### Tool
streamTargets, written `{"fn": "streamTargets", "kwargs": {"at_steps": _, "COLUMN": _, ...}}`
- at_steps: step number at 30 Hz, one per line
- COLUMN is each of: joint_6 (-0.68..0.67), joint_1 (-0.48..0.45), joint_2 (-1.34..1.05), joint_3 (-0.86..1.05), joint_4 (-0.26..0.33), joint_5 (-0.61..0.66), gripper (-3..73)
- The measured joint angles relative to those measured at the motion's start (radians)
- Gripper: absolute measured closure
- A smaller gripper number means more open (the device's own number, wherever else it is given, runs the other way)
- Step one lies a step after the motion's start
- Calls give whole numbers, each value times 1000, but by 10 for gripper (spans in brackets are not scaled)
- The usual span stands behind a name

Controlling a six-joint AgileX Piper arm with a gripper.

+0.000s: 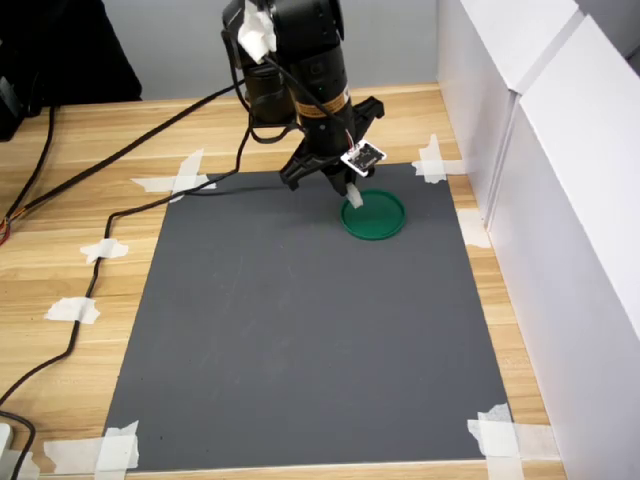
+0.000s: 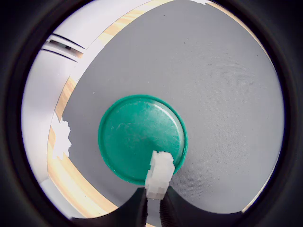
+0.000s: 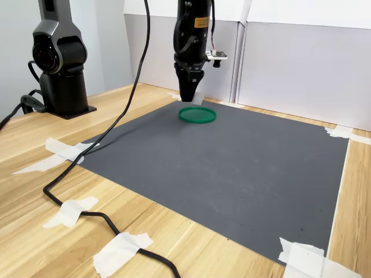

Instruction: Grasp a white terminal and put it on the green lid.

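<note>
The green lid (image 1: 375, 216) (image 2: 139, 137) (image 3: 197, 114) lies flat on the dark grey mat, near its far edge in the second exterior view. My gripper (image 1: 352, 200) (image 2: 155, 201) (image 3: 192, 98) hangs over the lid's rim, pointing down. It is shut on the white terminal (image 2: 159, 174) (image 1: 353, 205), a small ribbed white block sticking out past the fingertips. In the wrist view the terminal overlaps the lid's edge and hovers above it. In the second exterior view the terminal is mostly hidden by the fingers.
The grey mat (image 1: 310, 330) (image 3: 232, 162) is taped at its corners to a wooden table (image 1: 60, 260). White walls (image 1: 560, 200) stand along the first exterior view's right. A black cable (image 3: 87, 174) runs over the table, and a second arm's base (image 3: 58, 63) stands at the second exterior view's left.
</note>
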Motion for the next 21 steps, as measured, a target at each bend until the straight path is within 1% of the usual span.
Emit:
{"fn": "streamTargets", "kwargs": {"at_steps": 4, "joint_6": -53, "joint_1": 0, "joint_2": -2, "joint_3": 1, "joint_4": 22, "joint_5": -37, "gripper": 629}}
{"fn": "streamTargets", "kwargs": {"at_steps": 8, "joint_6": -107, "joint_1": 0, "joint_2": -2, "joint_3": 1, "joint_4": 71, "joint_5": -55, "gripper": 629}}
{"fn": "streamTargets", "kwargs": {"at_steps": 11, "joint_6": -123, "joint_1": 0, "joint_2": 2, "joint_3": 1, "joint_4": 105, "joint_5": -54, "gripper": 629}}
{"fn": "streamTargets", "kwargs": {"at_steps": 16, "joint_6": -125, "joint_1": 0, "joint_2": 7, "joint_3": 1, "joint_4": 112, "joint_5": -25, "gripper": 629}}
{"fn": "streamTargets", "kwargs": {"at_steps": 21, "joint_6": -124, "joint_1": 0, "joint_2": 7, "joint_3": 1, "joint_4": 98, "joint_5": -22, "gripper": 620}}
